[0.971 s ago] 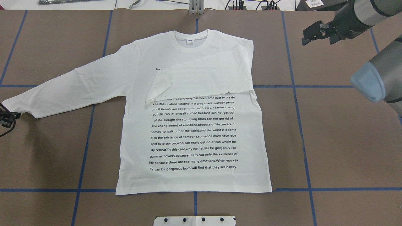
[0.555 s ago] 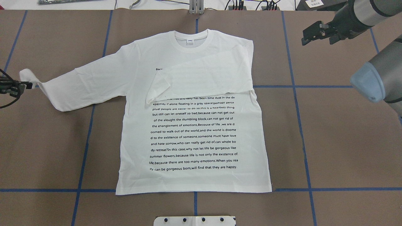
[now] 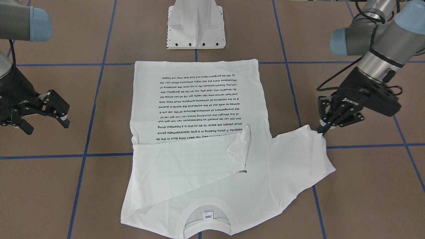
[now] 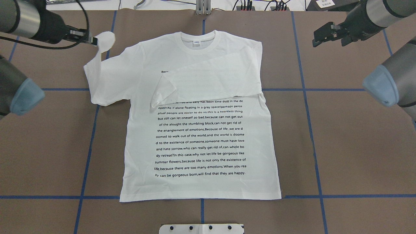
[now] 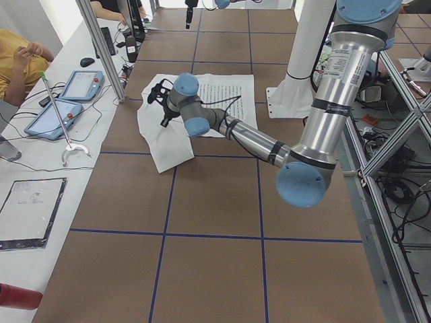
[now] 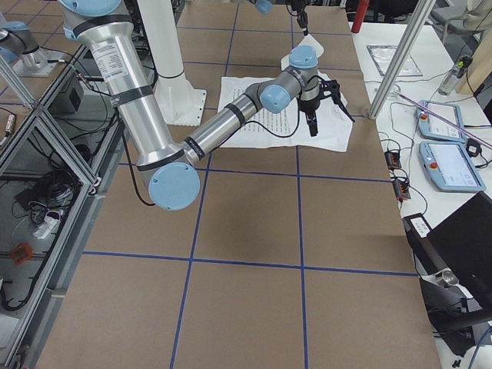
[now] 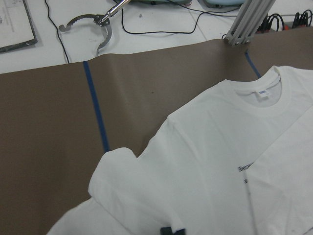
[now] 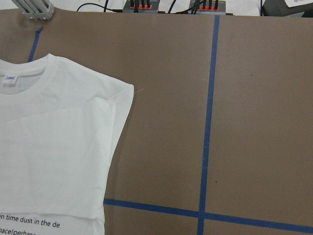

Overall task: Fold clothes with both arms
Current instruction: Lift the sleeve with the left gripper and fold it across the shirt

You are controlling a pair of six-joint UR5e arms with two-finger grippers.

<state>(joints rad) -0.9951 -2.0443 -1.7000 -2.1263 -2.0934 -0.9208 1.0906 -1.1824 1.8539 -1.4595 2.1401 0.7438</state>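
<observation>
T-shirt [image 4: 201,130], white, print up, mid-table: we are watching its left sleeve [image 4: 100,78], flat 1 second ago, lifting beside the shoulder [image 4: 136,48], cuff [image 4: 107,39] pinched in the left gripper [image 4: 95,40]; we are judging the 2nd sleeve fold begun. Right gripper [image 4: 325,35] is idling spread, well apart. Brown table [image 4: 351,146], blue tape grid [image 4: 305,89]; tablets [image 5: 81,84] on the side bench [image 5: 87,188].

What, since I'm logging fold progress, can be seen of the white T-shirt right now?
The white long-sleeved T-shirt, soft cotton by its look, lies flat and face up on the brown table, collar away from the robot. A block of black text fills its front, and a small neck label shows inside the collar. One sleeve is already folded across the chest, covering the top text lines. The left gripper pinches the other sleeve's cuff, held up beside the shoulder.
</observation>
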